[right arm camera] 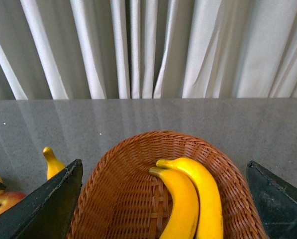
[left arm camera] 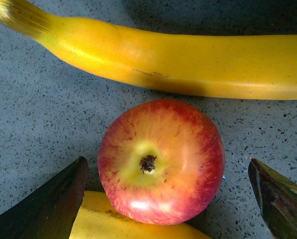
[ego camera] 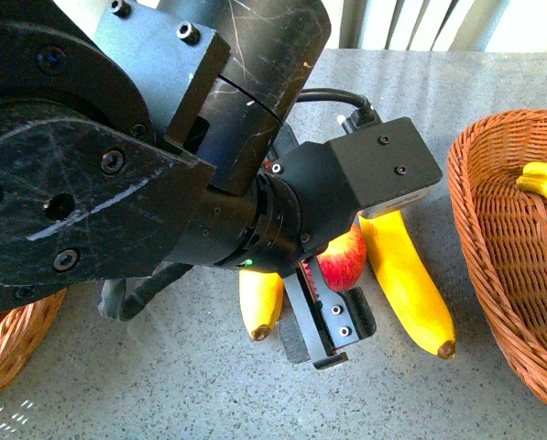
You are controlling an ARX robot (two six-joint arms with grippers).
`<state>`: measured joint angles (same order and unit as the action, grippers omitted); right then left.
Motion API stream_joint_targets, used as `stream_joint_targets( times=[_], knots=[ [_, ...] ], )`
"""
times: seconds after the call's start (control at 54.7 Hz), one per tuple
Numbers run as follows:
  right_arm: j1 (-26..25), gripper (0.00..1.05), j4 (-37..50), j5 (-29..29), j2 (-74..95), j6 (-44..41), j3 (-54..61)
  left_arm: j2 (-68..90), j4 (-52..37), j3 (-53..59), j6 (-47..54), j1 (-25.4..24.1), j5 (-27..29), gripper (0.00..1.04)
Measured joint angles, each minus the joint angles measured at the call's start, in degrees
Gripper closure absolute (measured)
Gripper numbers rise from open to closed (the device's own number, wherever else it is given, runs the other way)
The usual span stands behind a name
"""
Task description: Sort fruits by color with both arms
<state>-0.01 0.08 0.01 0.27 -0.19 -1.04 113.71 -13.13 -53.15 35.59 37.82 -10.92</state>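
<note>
Grey speckled bench (ego camera: pixel 163 394) runs back to pale curtains (right arm camera: pixel 138 45). From the front we see our left arm (ego camera: pixel 117 165) hanging over a red apple (ego camera: pixel 344 261) that lies between two bananas (ego camera: pixel 406 280); both this and the wrist view show the left hand (left arm camera: pixel 166 164) spread wide around the apple, not gripping. Our right hand (right arm camera: pixel 164 167), seen solely from its wrist, has its fingers far apart, facing a basket (right arm camera: pixel 118 199) holding two more bananas (right arm camera: pixel 208 199).
</note>
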Motion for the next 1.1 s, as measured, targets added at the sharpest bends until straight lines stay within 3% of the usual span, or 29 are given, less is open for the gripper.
stream_joint_targets(
  times=[0.859,1.005,1.096],
  knots=[
    [0.0,0.09,0.0,0.0,0.0,0.0,0.0,4.3,0.1,-2.5,0.2,0.2,0.4,0.09],
    [0.0,0.09,0.0,0.0,0.0,0.0,0.0,4.5,0.1,-2.6,0.2,0.3,0.6,0.27],
    [0.0,0.09,0.0,0.0,0.0,0.0,0.0,4.5,0.1,-2.6,0.2,0.3,0.5,0.31]
  ],
)
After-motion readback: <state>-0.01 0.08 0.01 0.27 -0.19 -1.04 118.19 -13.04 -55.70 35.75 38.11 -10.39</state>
